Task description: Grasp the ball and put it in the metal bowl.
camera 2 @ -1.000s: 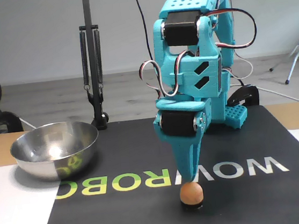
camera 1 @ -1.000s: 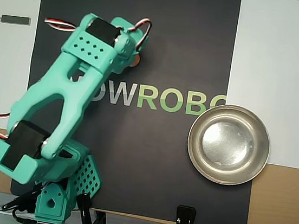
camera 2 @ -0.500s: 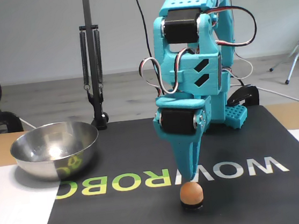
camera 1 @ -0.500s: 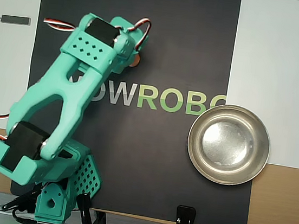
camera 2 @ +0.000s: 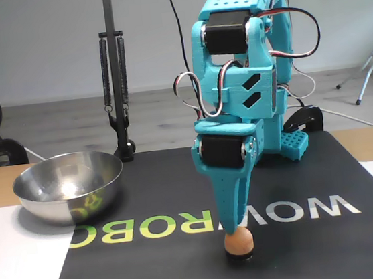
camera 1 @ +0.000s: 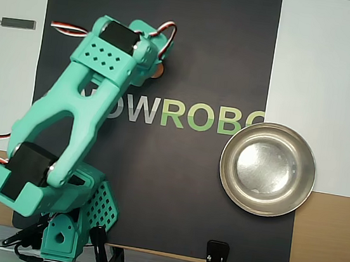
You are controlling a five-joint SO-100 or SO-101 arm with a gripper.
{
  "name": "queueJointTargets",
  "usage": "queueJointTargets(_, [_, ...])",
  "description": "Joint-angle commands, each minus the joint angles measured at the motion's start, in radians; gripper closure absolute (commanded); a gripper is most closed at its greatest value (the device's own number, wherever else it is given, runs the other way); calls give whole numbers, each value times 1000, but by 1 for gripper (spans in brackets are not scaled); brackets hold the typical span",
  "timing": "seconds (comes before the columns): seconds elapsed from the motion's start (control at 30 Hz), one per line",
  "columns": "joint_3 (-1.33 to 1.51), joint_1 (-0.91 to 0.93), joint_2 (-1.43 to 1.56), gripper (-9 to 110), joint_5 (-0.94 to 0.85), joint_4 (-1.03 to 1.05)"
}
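Observation:
The orange-peach ball (camera 2: 238, 242) rests on the black mat, on a small dark base. In the overhead view only a sliver of the ball (camera 1: 160, 70) shows past the turquoise wrist. My gripper (camera 2: 231, 229) points straight down, its tip touching the top left of the ball. It shows as one tapering wedge, so I cannot tell how the jaws stand. The arm hides the gripper in the overhead view. The metal bowl (camera 1: 267, 168) sits empty on the mat's right edge there, and the metal bowl (camera 2: 68, 186) is at the left in the fixed view.
The arm's base (camera 1: 65, 220) is clamped at the table's near edge in the overhead view. A black mat (camera 1: 180, 189) with lettering covers the middle, with white sheets (camera 1: 329, 73) on both sides. A lamp stand (camera 2: 116, 87) rises behind the bowl.
The gripper tip has shifted very slightly left against the ball. The ball and the bowl have not moved.

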Motion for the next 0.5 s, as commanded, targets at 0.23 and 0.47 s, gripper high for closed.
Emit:
queueJointTargets(0.23, [20,-20,38,68,0,3])
queueJointTargets(0.47, [21,-12,37,68,-2,3])
